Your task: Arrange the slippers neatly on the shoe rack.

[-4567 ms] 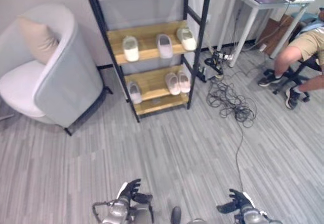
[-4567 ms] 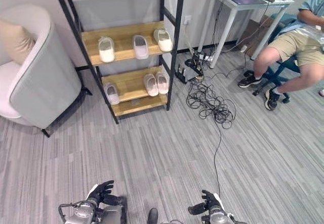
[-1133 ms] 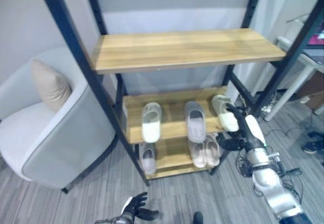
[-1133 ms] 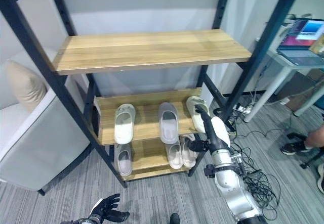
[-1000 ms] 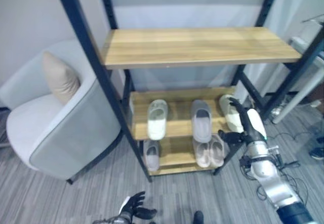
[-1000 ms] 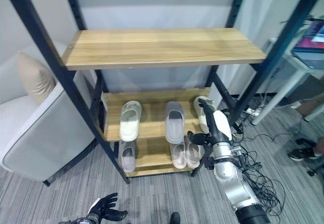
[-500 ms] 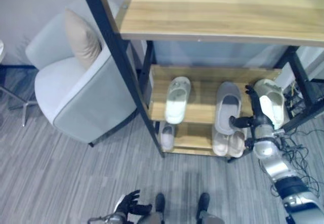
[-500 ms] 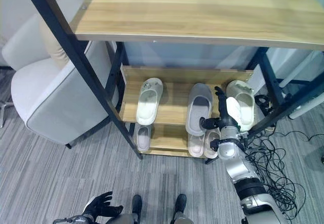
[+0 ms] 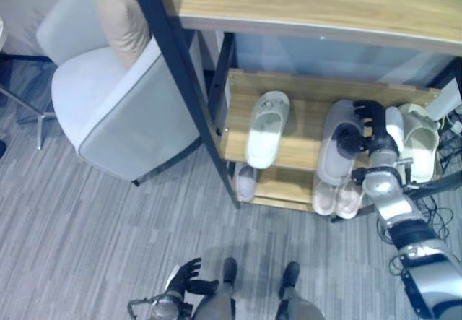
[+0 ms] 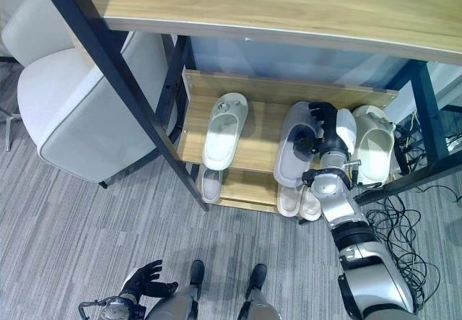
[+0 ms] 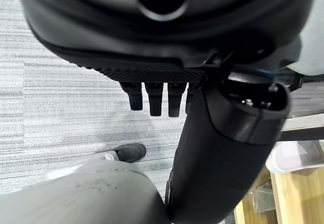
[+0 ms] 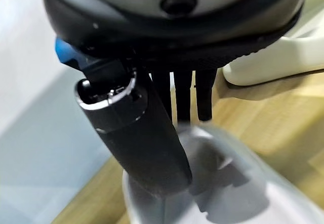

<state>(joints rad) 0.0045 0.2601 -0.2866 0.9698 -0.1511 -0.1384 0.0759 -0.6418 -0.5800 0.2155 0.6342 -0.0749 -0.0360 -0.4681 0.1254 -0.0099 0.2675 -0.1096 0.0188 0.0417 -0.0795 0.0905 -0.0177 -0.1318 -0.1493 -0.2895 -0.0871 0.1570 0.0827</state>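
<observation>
Three slippers sit on the middle shelf (image 10: 253,162) of the shoe rack (image 10: 108,67), and the right hand (image 10: 326,133) is on the one in the centre: the grey slipper (image 10: 294,150). Fingers curl over its toe end and the thumb reaches into its foot opening, so it looks like a clamping hold on the upper, the sort of grasp you would take to slide or turn the slipper rather than lift it high. In the right wrist view the thumb (image 12: 136,133) lies down against the pale rounded upper while the fingers reach past it toward the wood.

Why this one? It lies between the white slipper (image 10: 224,132) to its left and the cream slipper (image 10: 375,150) to its right, close to the cream one and well apart from the white, so my read is that the spacing is being evened out.

Materials now. All three look like moulded foam or rubber: smooth, matte, rounded, with a broad closed band over an open footbed. That soft upper should give a little under the fingers. Shelves are light wood with visible grain, held in a black metal frame. On the lower shelf, a pale pair (image 10: 299,201) lies side by side, touching, with a single slipper (image 10: 209,184) off to the left.

Down low over the grey carpet (image 10: 72,233), the left hand (image 10: 144,280) hangs idle, fingers loosely spread, holding nothing. A grey armchair (image 9: 108,110) with a beige cushion (image 9: 119,16) stands beside the rack.
</observation>
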